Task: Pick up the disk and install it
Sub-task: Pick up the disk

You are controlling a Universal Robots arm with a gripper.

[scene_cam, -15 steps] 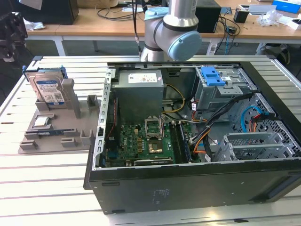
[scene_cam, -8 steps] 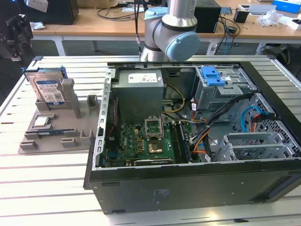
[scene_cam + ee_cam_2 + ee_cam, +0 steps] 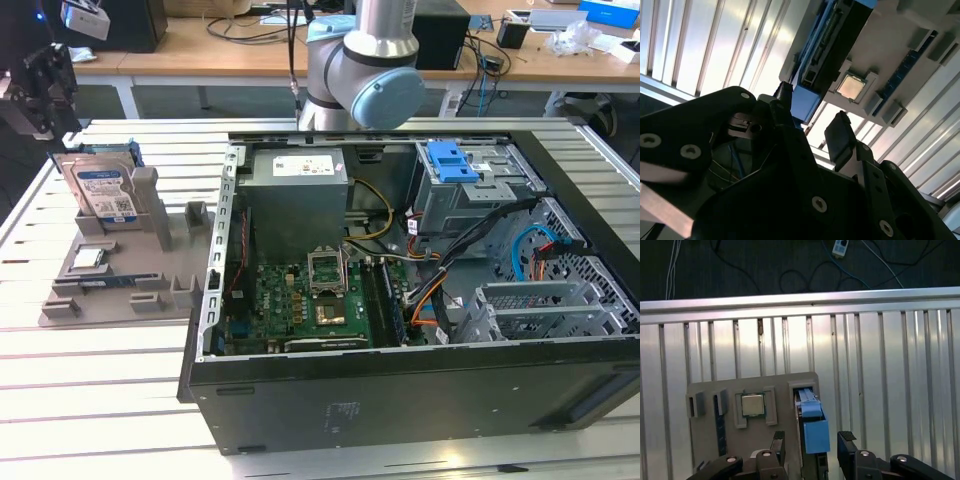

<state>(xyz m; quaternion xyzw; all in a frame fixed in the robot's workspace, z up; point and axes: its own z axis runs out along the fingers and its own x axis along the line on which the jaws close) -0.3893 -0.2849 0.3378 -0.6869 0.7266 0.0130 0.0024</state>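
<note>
Silver metal with a white-and-blue label, the disk stands on edge in a grey holder at the exterior view's left, in the upper left part of the frame. The holder rests on the slatted metal worktop. In the first wrist view the hand is spread wide. Its dark fingers sit one on each side of the disk's blue-framed edge, with a gap showing on both sides. In the exterior view the hand hangs just above the disk. A small square chip lies flat in the holder, near the disk. An open computer case fills the middle and right of the exterior frame, and the arm rises behind it at the top centre.
</note>
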